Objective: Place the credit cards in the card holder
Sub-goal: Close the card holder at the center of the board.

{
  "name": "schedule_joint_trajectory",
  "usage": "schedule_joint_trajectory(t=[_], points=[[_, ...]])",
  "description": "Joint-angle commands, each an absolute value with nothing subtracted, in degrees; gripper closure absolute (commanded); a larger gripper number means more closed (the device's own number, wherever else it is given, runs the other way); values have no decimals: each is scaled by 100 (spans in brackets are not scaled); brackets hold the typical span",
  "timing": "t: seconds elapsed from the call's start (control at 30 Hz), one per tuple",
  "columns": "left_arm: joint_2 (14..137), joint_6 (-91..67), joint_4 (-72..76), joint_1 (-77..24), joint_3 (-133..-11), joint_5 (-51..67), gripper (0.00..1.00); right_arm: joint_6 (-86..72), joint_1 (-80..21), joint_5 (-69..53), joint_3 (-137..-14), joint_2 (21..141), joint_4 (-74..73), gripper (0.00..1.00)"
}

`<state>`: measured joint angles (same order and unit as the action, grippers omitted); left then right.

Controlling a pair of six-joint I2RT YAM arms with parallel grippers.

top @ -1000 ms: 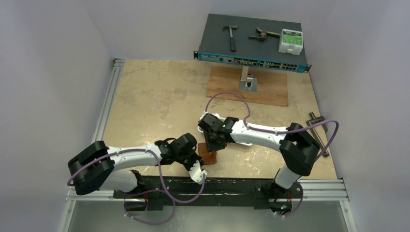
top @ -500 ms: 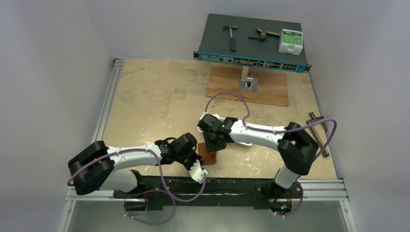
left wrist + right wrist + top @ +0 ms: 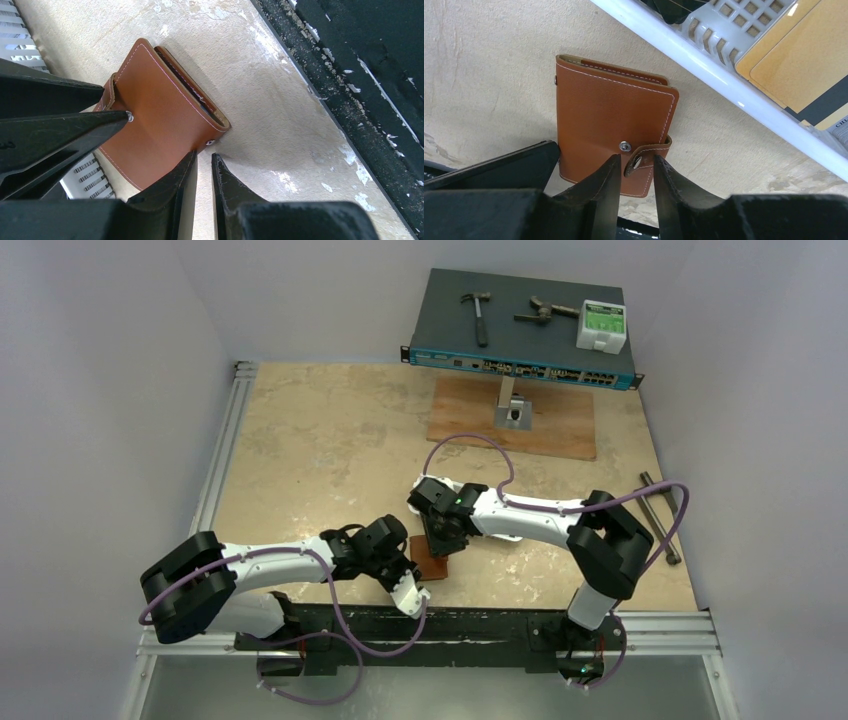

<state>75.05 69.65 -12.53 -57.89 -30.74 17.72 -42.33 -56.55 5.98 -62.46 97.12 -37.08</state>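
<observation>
The card holder [image 3: 431, 563] [image 3: 609, 115] [image 3: 160, 110], a brown leather wallet, lies folded shut on the table near the front edge. Its snap tab [image 3: 644, 159] is undone and curls up off the stud. My right gripper [image 3: 635, 167] [image 3: 440, 540] is open, its fingertips either side of that tab. My left gripper [image 3: 203, 167] [image 3: 408, 578] is open by a narrow slit, with nothing in the slit and one fingertip [image 3: 186, 167] at the wallet's near corner. The credit cards show in the right wrist view: orange-yellow ones, the top one [image 3: 784, 55] with a black stripe [image 3: 824, 102], on a white slotted tray [image 3: 704, 65].
A network switch [image 3: 520, 365] with a hammer [image 3: 479, 315] and a white box [image 3: 600, 326] stands at the back, with a wooden board [image 3: 560, 425] before it. A metal tool [image 3: 662, 520] lies at the right. The black front rail [image 3: 470, 625] runs just in front of the wallet.
The right arm's elbow has shifted a little to the left and its jaws have stayed part open round the tab. The wallet and the left arm have stayed put.
</observation>
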Motion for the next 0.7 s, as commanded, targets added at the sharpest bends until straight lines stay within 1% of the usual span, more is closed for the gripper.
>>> schedule_joint_trajectory(t=[0.0,0.27,0.4,0.67], points=[[7486,6873,-1290,-5801,-3260,1847,84,-4200,-5634,643,-6345,9398,-3838,70],[7498,6843,-1327,-5801,-3287,1861,85,-4236,-5633,660,-6363,9320,-3817,75],[7488,6830,-1318,-5801,-3278,1846,85,-4245,-5634,664,-6342,9325,-3808,80],[7493,6829,-1298,-5801,-3296,1835,86,-4243,-5633,664,-6303,9415,-3735,78]])
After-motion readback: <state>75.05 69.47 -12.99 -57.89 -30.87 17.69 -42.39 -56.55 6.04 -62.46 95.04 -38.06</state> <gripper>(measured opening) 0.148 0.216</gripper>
